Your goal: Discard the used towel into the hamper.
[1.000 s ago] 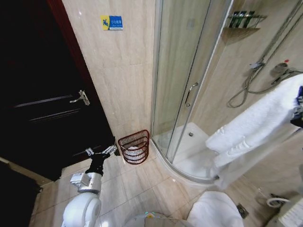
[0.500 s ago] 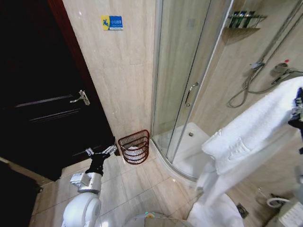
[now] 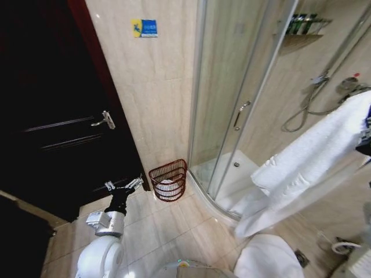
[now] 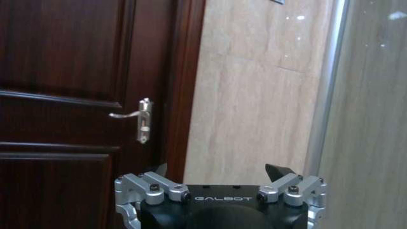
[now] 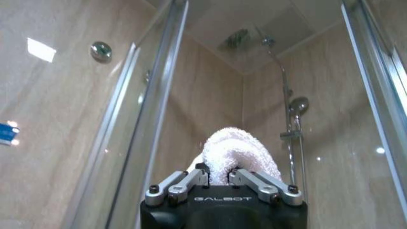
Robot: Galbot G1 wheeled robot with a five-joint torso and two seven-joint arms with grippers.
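The white towel (image 3: 313,159) hangs in a long fold from my right gripper (image 3: 366,134), raised at the right edge in front of the shower. The right wrist view shows that gripper (image 5: 218,174) shut on a bunched end of the towel (image 5: 240,149). The hamper (image 3: 168,179), a reddish-brown woven basket, stands on the floor against the tiled wall beside the shower's glass, with something white inside it. My left gripper (image 3: 124,186) is low and just left of the hamper; its fingers (image 4: 278,171) are spread with nothing between them.
A dark wooden door (image 3: 52,116) with a metal handle (image 3: 104,120) fills the left. The curved glass shower enclosure (image 3: 232,87) and its white tray (image 3: 235,182) lie right of the hamper. A white mat (image 3: 266,259) lies on the floor tiles near my base.
The head camera has shifted a little, sliding the whole scene rightward. The towel's hanging end has swung and now clears the white mat. The left arm has not moved.
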